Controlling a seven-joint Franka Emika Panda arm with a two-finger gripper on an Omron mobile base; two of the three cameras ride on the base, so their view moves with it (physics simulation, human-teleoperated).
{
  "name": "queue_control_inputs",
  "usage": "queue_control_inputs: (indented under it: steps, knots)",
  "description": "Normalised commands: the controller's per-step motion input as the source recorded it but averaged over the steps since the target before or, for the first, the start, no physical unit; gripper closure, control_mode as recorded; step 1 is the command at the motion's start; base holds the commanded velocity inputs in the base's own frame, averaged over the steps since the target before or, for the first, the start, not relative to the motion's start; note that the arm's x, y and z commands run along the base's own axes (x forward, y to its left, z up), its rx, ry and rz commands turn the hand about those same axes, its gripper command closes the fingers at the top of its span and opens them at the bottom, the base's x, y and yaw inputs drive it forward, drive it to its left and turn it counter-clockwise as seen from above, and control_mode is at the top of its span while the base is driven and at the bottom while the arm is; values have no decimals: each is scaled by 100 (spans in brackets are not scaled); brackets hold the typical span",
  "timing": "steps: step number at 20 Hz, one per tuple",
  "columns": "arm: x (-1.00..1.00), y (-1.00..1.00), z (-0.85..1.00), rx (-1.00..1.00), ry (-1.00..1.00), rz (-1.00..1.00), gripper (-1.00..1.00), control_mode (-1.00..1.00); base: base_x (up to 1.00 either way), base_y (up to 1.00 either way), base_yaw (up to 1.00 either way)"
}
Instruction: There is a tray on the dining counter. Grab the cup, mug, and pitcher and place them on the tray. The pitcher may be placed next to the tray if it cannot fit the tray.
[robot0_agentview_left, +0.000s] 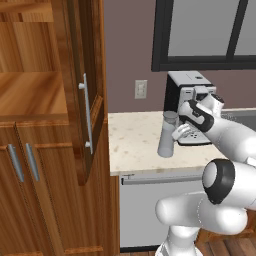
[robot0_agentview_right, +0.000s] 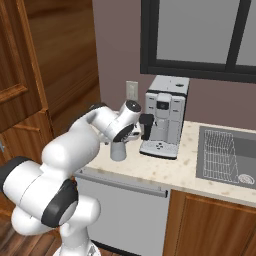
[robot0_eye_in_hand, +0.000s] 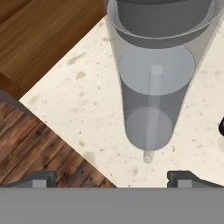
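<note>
On the speckled counter (robot0_agentview_left: 135, 140), grey pitcher (robot0_agentview_left: 167, 135) upright beside coffee machine (robot0_agentview_right: 164, 116), end effector (robot0_eye_in_hand: 111, 177) spread apart above it, no legible writing.

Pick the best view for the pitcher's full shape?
Left base view: the pitcher stands upright on the counter, seen lid to base, the arm crossing only its right edge. The right base view shows just its base below the arm. The hand view looks down its body past the open tool.
</note>
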Motion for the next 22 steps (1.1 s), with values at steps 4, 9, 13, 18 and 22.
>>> queue_control_inputs:
  steps: [4, 9, 13, 18, 22]
  knots:
    - [6, 0, -6, 3, 0, 0, -100, -100, 0, 0, 0]
    - [1, 1, -12, 1, 0, 0, -100, -100, 0, 0, 0]
    - [6, 7, -14, 0, 0, 0, -100, -100, 0, 0, 0]
    - [14, 17, -5, 0, 0, 0, -100, -100, 0, 0, 0]
    - [17, 13, 0, 0, -2, 0, -100, -100, 0, 0, 0]
